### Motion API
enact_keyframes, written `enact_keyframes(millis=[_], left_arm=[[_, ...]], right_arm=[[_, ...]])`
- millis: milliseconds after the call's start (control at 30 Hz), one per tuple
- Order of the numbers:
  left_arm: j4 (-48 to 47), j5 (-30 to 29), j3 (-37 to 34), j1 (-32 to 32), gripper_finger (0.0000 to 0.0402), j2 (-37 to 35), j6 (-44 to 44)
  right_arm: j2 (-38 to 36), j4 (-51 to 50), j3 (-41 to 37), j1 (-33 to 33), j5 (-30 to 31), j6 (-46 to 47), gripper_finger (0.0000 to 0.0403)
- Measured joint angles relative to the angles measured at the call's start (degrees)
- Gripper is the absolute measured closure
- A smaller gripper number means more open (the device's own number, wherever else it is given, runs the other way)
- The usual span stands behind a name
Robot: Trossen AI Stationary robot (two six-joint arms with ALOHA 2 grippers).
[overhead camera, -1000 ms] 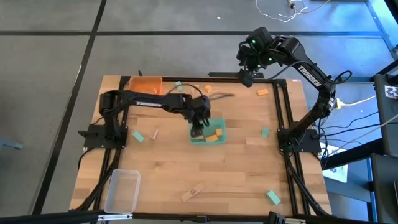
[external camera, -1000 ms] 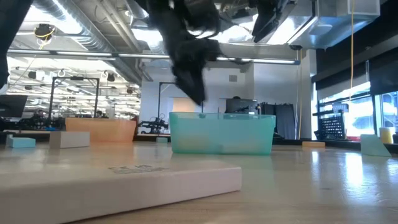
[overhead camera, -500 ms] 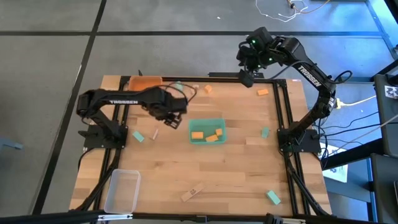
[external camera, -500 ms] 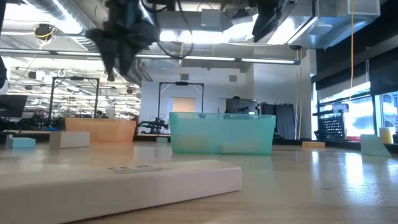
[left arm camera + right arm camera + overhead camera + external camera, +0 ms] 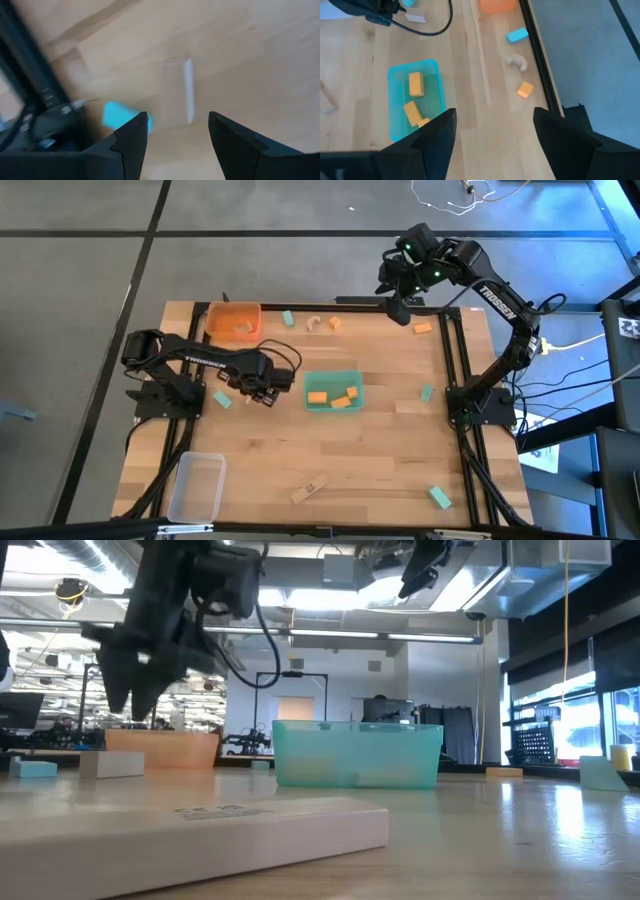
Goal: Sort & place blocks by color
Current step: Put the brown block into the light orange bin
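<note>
Two blocks lie under the left gripper (image 5: 172, 132), whose jaws stand spread and hold nothing: a mint block (image 5: 120, 116) just outside one finger and a pale wood block (image 5: 179, 90) ahead of the gap, touching neither finger. Beside that gripper (image 5: 262, 388) sits the green tray (image 5: 355, 380) with three orange blocks (image 5: 317, 396) inside. Far off, the right gripper (image 5: 492, 130) hangs high above the table's far edge, jaws spread and empty, an orange block (image 5: 525, 90) lying below, ahead of the gap.
</note>
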Motion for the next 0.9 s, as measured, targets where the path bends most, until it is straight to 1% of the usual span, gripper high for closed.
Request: enact_keyframes(millis=[133, 300, 367, 500, 567, 700, 833, 900], left_arm=[[5.80, -0.13, -3.69, -0.55, 0.0202, 0.00, -0.21], [7.15, -0.29, -7.23, -0.53, 0.0202, 0.00, -3.04], [7.83, -0.29, -8.10, -0.53, 0.0202, 0.00, -3.07], [13.04, -0.29, -10.40, -0.44, 0.0202, 0.00, -2.77], [14.65, -0.51, -11.35, -0.33, 0.0202, -0.04, -2.54], [16.84, -0.38, -13.99, -0.29, 0.0202, 0.00, -2.53], [16.93, -0.06, -15.97, -0.29, 0.0202, -0.05, -2.52], [17.01, 0.00, -16.36, -0.31, 0.0209, -0.13, -2.52]], right_arm=[[0.00, 0.01, 0.00, 0.00, -0.02, -0.01, 0.0139], [0.00, -0.60, 0.00, 0.00, -0.36, -1.34, 0.0139], [0.00, -1.42, 0.00, 0.00, -1.95, -2.93, 0.0139], [0.00, -1.98, 0.00, 0.00, -7.03, -3.50, 0.0139], [0.00, -2.00, 0.00, 0.00, -8.37, -3.60, 0.0139], [0.00, -2.08, 0.00, 0.00, -8.60, -4.75, 0.0139], [0.00, -2.05, 0.00, 0.00, -8.59, -4.87, 0.0139], [0.00, -2.01, 0.00, 0.00, -8.59, -4.87, 0.0139]])
